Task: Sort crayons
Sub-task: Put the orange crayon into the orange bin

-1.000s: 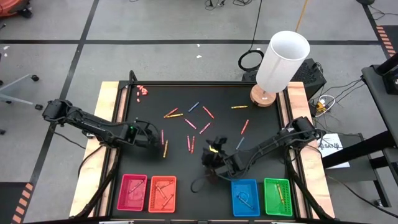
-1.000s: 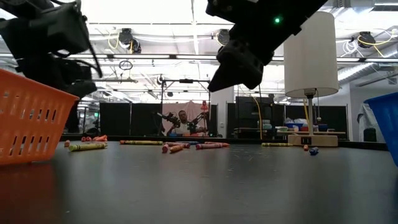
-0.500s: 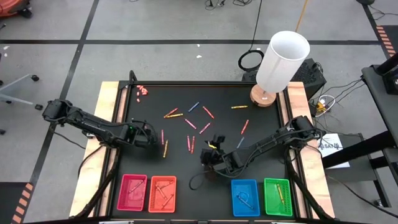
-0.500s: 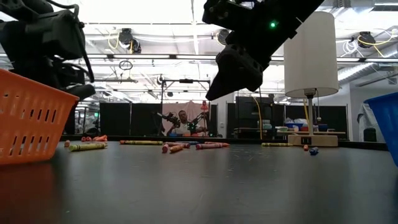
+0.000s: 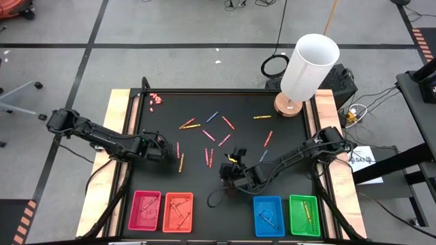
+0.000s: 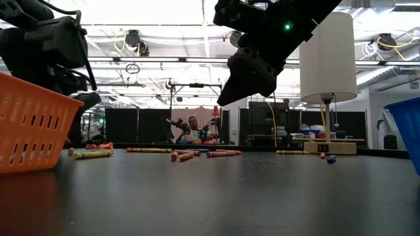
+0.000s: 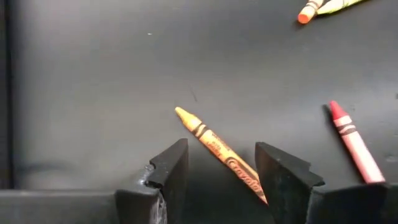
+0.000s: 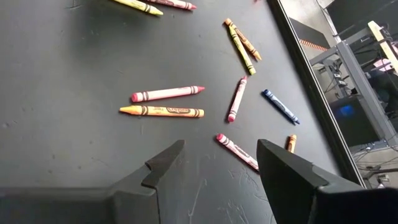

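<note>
Crayons lie scattered on the black table top [image 5: 286, 146]. My left gripper [image 5: 167, 154] is open and low over the left part of the table. In the left wrist view its fingers [image 7: 222, 150] stand on either side of an orange crayon [image 7: 210, 139] that lies flat and runs under one finger. A red crayon [image 7: 351, 140] lies beside it. My right gripper [image 5: 230, 170] is open and empty, raised above the table's middle [image 6: 244, 78]. Its wrist view [image 8: 221, 148] looks down on pink [image 8: 168, 93], orange [image 8: 163, 111], blue [image 8: 280, 106] and red [image 8: 236, 151] crayons.
Four trays stand along the near edge: pink-red [image 5: 145, 209], orange [image 5: 178, 211], blue [image 5: 268, 216] and green [image 5: 304, 216], each with one or more crayons. A white-shaded lamp [image 5: 308, 67] stands at the far right corner. Small pink bits [image 5: 157, 99] lie at the far left.
My left gripper has sunk a little toward the table over the orange crayon and stays open. My right gripper has barely shifted. No crayon has moved.
</note>
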Available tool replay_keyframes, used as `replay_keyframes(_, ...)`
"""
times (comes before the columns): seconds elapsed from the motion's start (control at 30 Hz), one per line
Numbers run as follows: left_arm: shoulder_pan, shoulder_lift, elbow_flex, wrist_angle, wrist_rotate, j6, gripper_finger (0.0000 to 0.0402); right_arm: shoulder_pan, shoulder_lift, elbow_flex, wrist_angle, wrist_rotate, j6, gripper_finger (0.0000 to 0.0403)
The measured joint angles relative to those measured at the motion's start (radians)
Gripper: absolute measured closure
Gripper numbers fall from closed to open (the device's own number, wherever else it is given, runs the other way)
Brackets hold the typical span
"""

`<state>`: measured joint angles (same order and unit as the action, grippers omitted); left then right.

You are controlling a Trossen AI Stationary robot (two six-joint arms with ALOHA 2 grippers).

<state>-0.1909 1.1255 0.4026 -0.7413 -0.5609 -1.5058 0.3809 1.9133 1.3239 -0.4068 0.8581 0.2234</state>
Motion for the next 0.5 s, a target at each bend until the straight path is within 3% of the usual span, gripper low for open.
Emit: replay_keyframes(0.5, 0.001, 0.0, 0.0, 0.01, 0.076, -0.008, 0.0217, 0.0, 0.0, 0.0, 0.0, 0.0, 0.0, 0.0222)
